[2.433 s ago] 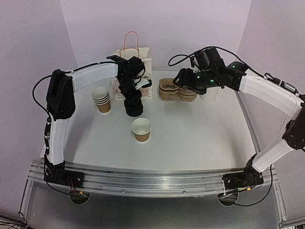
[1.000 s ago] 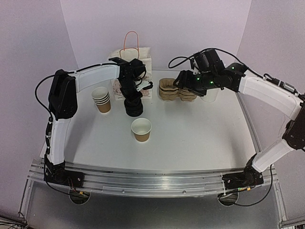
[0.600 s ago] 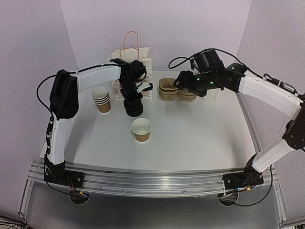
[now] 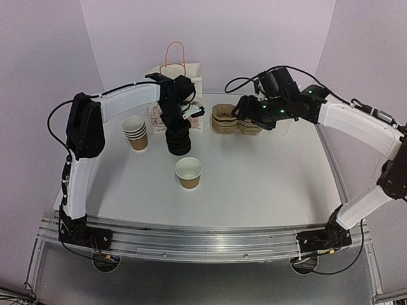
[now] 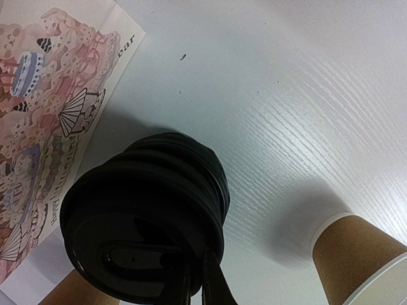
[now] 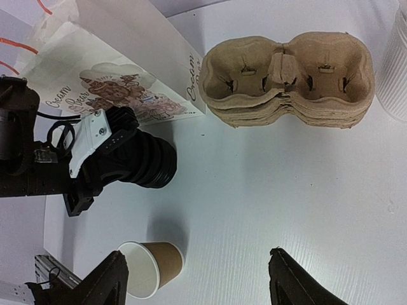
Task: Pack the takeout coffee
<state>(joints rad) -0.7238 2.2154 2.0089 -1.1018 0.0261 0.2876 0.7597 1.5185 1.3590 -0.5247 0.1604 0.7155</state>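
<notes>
Left gripper (image 5: pixel 200 274): pinched shut on top lid (image 5: pixel 143 238) rim | left arm (image 4: pixel 127 100): elbow raised, wrist pointing down over lid stack (image 4: pixel 179 145) | cup (image 4: pixel 189 172): upright, lidless, 6 o'clock of stack | right gripper (image 6: pixel 198 274): spread wide, empty, near carriers (image 6: pixel 286 76).

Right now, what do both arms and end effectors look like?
Left arm and right arm: white link shells, black joints, looping black cables. The right wrist shows green lights. Left end effector and right end effector: black fingers.
</notes>
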